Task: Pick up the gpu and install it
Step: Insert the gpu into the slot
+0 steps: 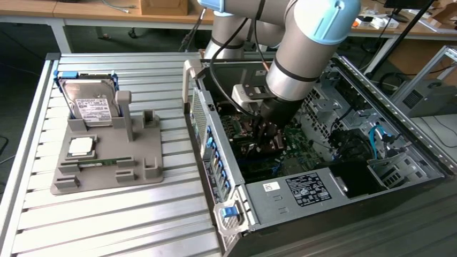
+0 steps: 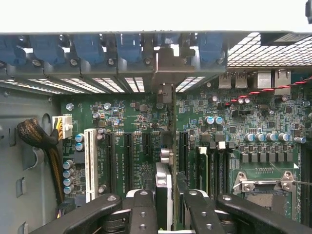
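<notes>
Seen edge-on in the wrist view, the gpu [image 2: 173, 126] is a thin dark card standing upright over the green motherboard [image 2: 126, 117]. Its silver end bracket [image 2: 165, 73] reaches up to the rear slot openings of the case. My gripper [image 2: 168, 214] is shut on the card, one black finger [image 2: 142, 212] on each side. Whether the card's edge sits in a slot I cannot tell. In the exterior view my gripper [image 1: 263, 134] reaches down into the open computer case [image 1: 207, 123], and the gpu there is mostly hidden by the wrist.
A grey holder tray [image 1: 146, 171] on the slatted table, at the exterior view's left, carries a silver hard drive [image 1: 89, 107], a processor chip [image 1: 81, 145] and a green memory stick [image 1: 104, 161]. Inside the case are a white slot [image 2: 90, 156], a cable bundle [image 2: 36, 136] and the power supply [image 1: 307, 188].
</notes>
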